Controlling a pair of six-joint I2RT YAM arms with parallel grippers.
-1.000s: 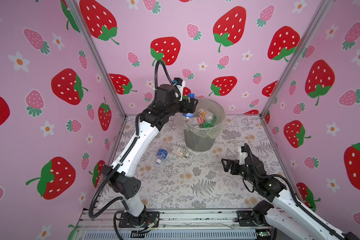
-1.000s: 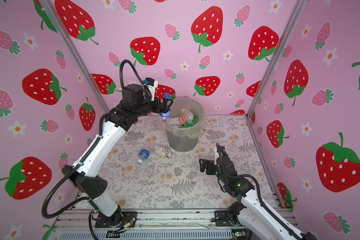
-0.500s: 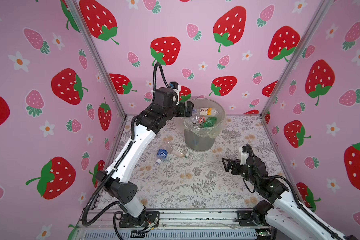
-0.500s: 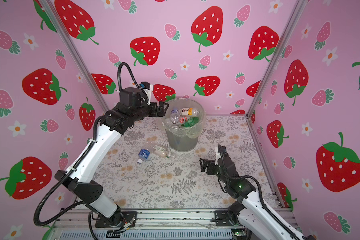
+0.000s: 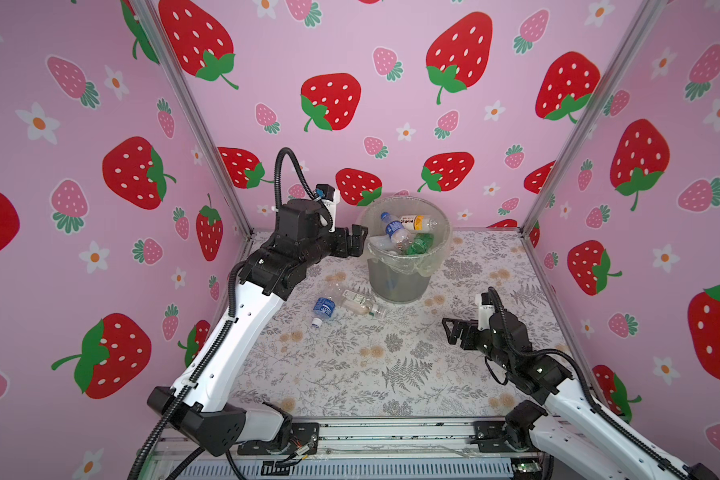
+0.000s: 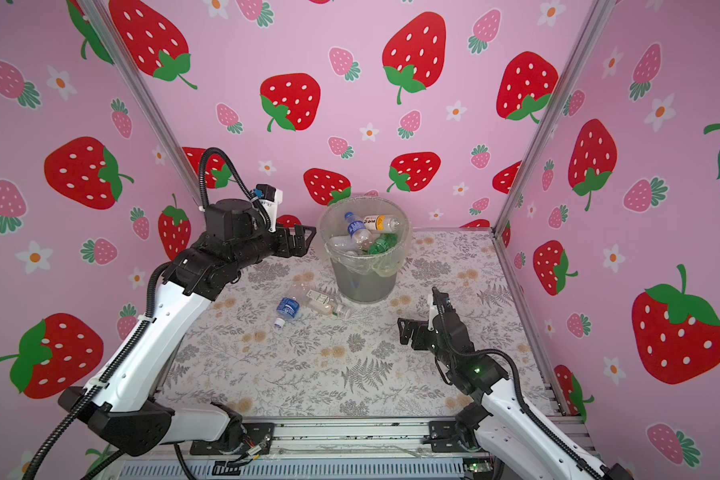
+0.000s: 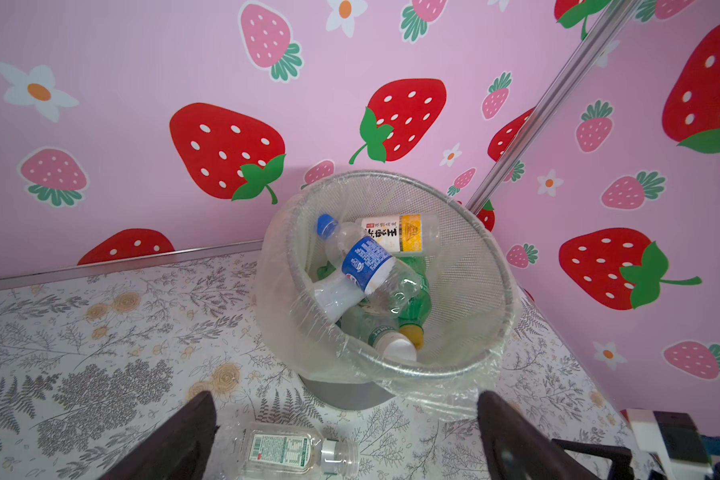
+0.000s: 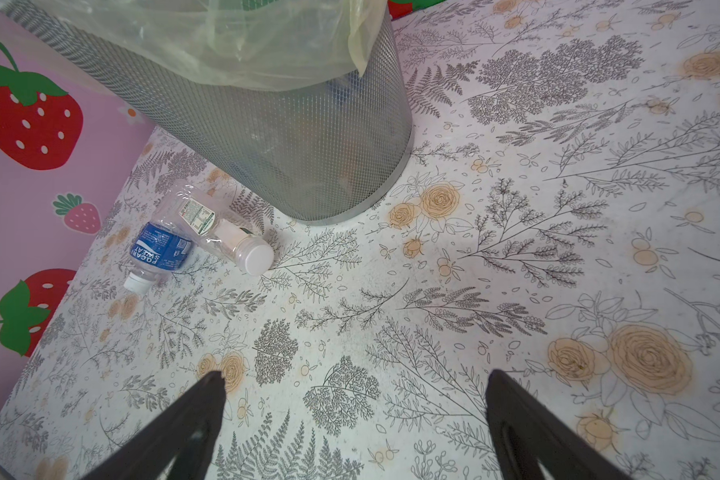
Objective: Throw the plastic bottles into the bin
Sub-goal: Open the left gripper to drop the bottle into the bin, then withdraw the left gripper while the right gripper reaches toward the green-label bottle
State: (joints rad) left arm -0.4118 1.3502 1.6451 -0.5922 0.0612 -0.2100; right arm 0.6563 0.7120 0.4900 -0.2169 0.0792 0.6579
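Two bottles (image 5: 324, 308) lie by the bin (image 5: 395, 282), seemingly touching; left hand (image 5: 356, 240) and right hand (image 5: 447, 330) gape empty.

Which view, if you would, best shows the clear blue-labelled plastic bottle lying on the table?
The right wrist view: there the clear blue-labelled plastic bottle is close and unobstructed, with its label readable. Both top views show it small; the left wrist view misses it.
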